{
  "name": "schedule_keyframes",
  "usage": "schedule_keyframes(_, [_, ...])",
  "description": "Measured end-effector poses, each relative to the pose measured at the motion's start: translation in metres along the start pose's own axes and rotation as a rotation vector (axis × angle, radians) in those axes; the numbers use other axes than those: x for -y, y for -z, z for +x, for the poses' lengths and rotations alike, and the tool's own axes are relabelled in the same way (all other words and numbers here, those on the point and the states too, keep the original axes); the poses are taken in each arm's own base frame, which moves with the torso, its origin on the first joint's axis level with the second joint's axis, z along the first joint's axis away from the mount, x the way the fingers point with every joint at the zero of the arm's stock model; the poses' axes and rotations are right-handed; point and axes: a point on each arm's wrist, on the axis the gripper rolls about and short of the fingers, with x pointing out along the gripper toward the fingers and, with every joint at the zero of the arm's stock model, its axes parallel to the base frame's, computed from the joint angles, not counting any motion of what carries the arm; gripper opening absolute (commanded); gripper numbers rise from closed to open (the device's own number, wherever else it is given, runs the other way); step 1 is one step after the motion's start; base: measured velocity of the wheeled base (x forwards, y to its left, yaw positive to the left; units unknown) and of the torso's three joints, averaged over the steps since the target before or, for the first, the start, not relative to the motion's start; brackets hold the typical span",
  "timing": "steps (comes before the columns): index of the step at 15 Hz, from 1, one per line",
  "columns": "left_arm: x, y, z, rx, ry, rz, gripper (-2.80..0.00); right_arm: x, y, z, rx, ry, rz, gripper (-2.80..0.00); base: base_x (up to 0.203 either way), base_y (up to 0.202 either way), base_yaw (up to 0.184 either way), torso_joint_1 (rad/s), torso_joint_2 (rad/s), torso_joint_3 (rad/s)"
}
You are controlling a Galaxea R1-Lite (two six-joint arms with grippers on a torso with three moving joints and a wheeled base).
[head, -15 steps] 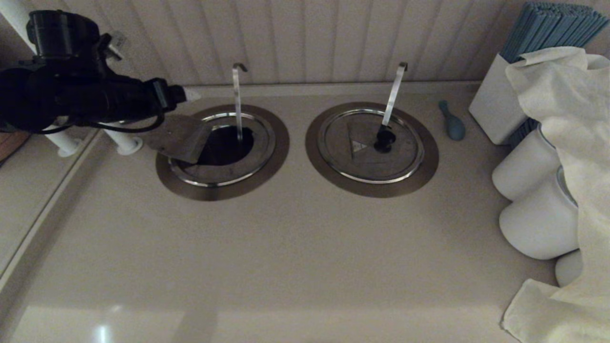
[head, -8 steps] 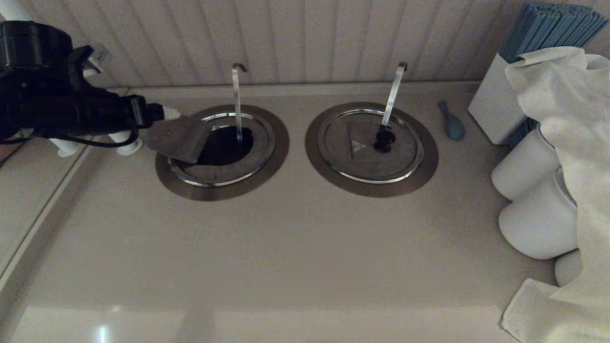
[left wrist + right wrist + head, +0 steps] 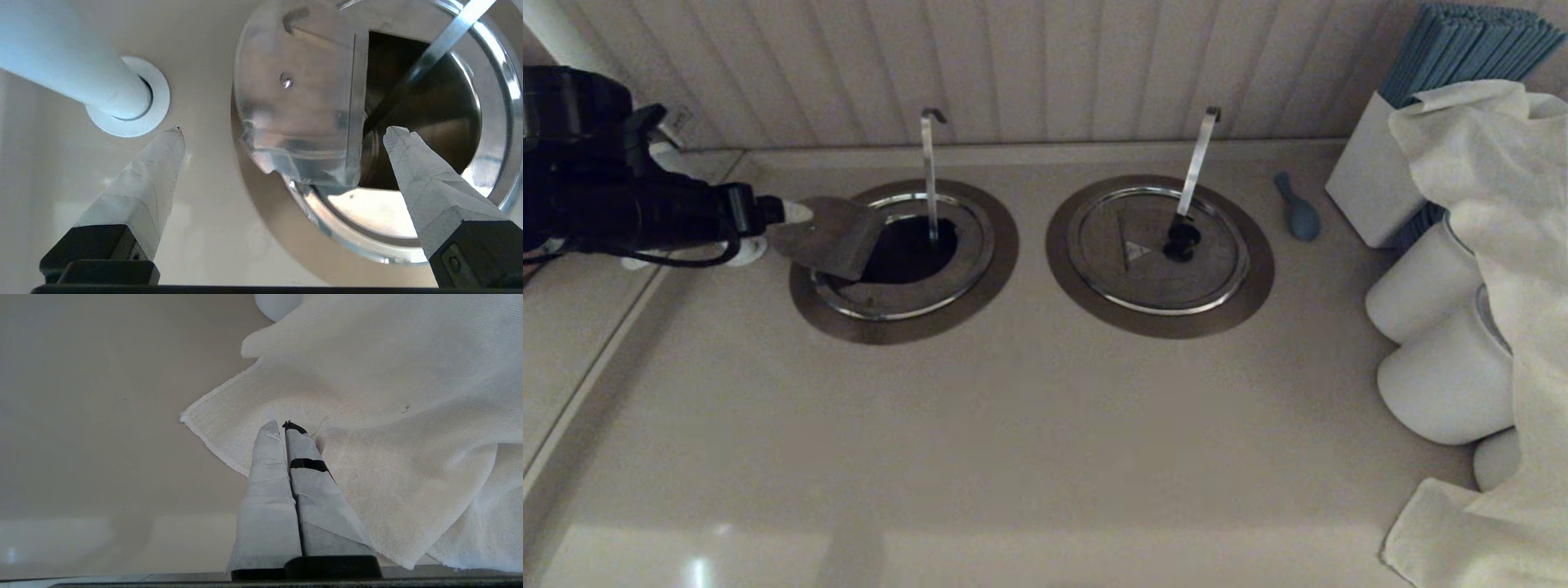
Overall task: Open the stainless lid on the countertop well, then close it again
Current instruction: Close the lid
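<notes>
The countertop well on the left stands open, a dark hole inside its wide brushed-metal collar, with the thin grey hooked rod rising from it. The stainless lid's hinged flap is tipped up and leans over the well's left side; its bare underside shows and the black knob is hidden. My left gripper is open just left of the flap, its taped fingers spread wide and holding nothing. My right gripper is shut and parked above a white cloth.
The twin well to the right is closed, with a black knob and a bright flat strip. A blue spoon, a white box of blue sticks, white jars and cloth fill the right side. A white post stands beside the left gripper.
My left arm has moved to the left and slightly down, toward the lid flap's left edge. The flap stays tipped up and the well stays open.
</notes>
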Motion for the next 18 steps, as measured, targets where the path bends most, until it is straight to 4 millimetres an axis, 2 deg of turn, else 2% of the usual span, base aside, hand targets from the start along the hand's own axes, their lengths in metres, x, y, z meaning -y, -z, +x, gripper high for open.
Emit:
schedule_keyframes(4, [-0.017,0.004,0.006,-0.017,0.031,-0.021,0.00,0.000,0.000,0.000,0.000,-0.001,0.000,-2.80,0.000,0.000,0.000,0.000,0.00,0.000])
schedule_keyframes(12, [-0.022,0.016,0.024,-0.064,0.087,-0.038,0.00,0.000,0.000,0.000,-0.001,0.000,0.000,-2.80,0.000,0.000,0.000,0.000,0.00,0.000])
schedule_keyframes(18, [-0.027,0.020,0.044,-0.025,0.131,-0.070,0.00,0.000,0.000,0.000,-0.001,0.000,0.000,-2.80,0.000,0.000,0.000,0.000,0.00,0.000])
